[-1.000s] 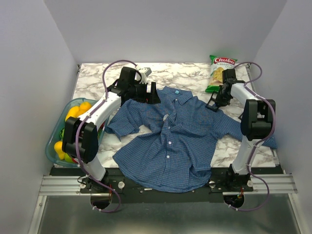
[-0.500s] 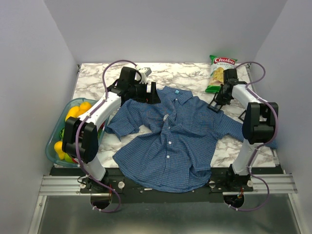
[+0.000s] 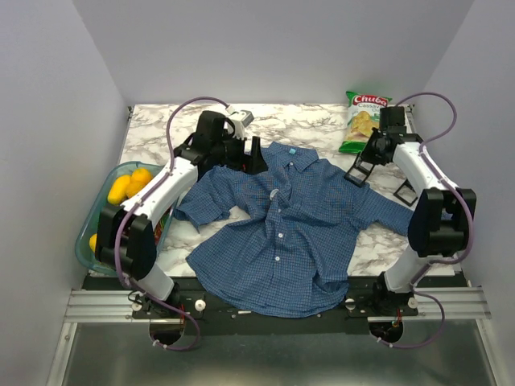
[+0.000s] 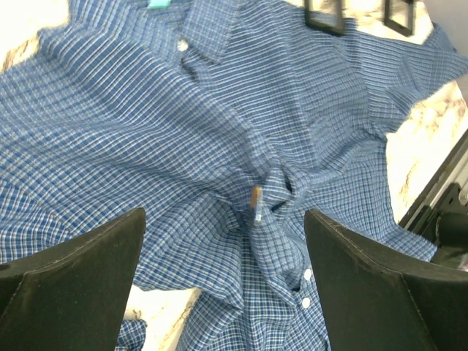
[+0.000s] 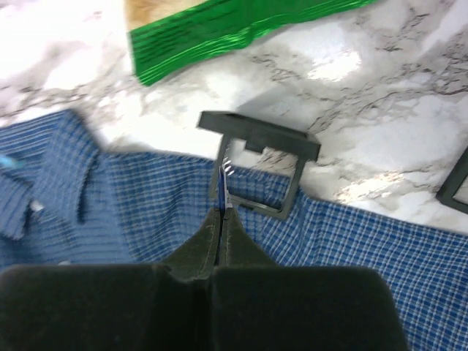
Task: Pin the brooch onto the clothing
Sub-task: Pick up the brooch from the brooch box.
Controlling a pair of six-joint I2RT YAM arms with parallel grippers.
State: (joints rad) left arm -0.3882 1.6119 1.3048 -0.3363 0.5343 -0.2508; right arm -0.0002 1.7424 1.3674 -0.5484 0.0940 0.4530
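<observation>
The blue checked shirt (image 3: pixel 290 225) lies spread front-up on the marble table, also in the left wrist view (image 4: pixel 183 124) and the right wrist view (image 5: pixel 131 197). A small tan and white brooch (image 4: pixel 256 201) sits on bunched fabric at the button line, a pale speck from above (image 3: pixel 273 194). My left gripper (image 3: pixel 249 154) hovers by the collar, jaws wide open and empty (image 4: pixel 225 216). My right gripper (image 3: pixel 366 161) is over the shirt's right shoulder, shut (image 5: pixel 223 210). A thin blue-and-white sliver shows between its tips; I cannot tell what it is.
Two black rectangular frames (image 3: pixel 356 172) (image 3: pixel 405 191) lie at the shirt's right shoulder, one just ahead of my right fingertips (image 5: pixel 259 164). A chips bag (image 3: pixel 364 121) lies at the back right. A green bin (image 3: pixel 84 241) with yellow fruit stands at the left edge.
The right arm's elbow swung out to the right and its wrist rose. The left arm shifted slightly. The shirt and brooch have not moved.
</observation>
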